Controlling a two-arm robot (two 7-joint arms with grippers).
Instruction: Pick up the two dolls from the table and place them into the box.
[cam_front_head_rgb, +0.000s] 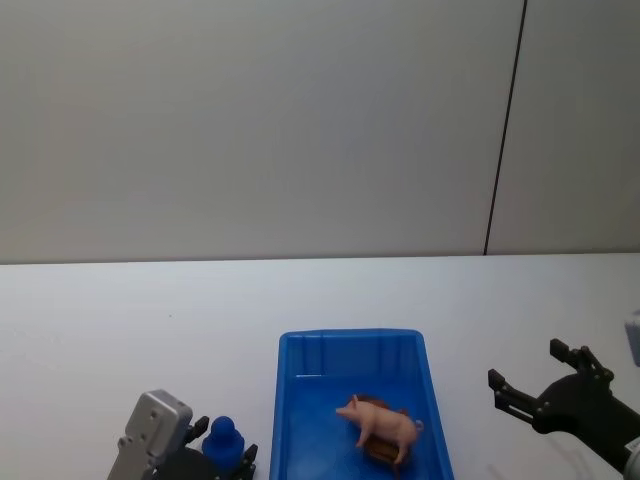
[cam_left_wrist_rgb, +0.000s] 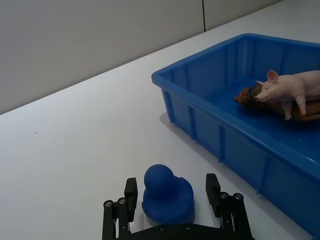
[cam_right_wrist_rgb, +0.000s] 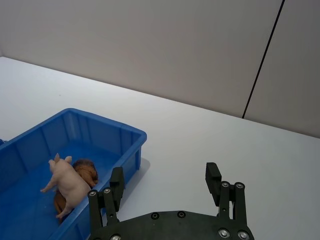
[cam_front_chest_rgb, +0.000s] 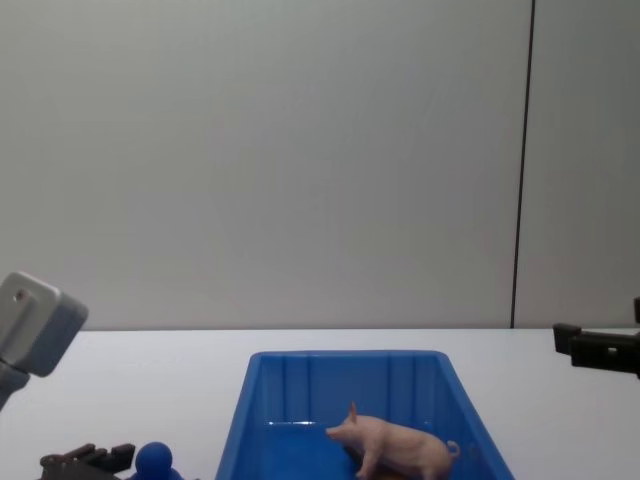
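Two toy animals are inside the blue box (cam_front_head_rgb: 283, 400). The pale pink pig (cam_front_head_rgb: 385, 425) stands on top of the dark brown animal (cam_front_head_rgb: 384, 451), which lies on the box floor. The left wrist view shows the pig (cam_left_wrist_rgb: 295, 87) with the brown animal (cam_left_wrist_rgb: 248, 94) beneath its snout. My left gripper (cam_left_wrist_rgb: 170, 200) is low over the table (cam_front_head_rgb: 120, 320), left of the box. It is open, with a small blue round-topped object (cam_left_wrist_rgb: 167, 192) between its fingers. My right gripper (cam_front_head_rgb: 523, 363) hovers open and empty to the right of the box.
The white tabletop stretches bare behind the box and to its right. A grey wall with a dark vertical seam (cam_front_head_rgb: 505, 130) stands behind the table's far edge.
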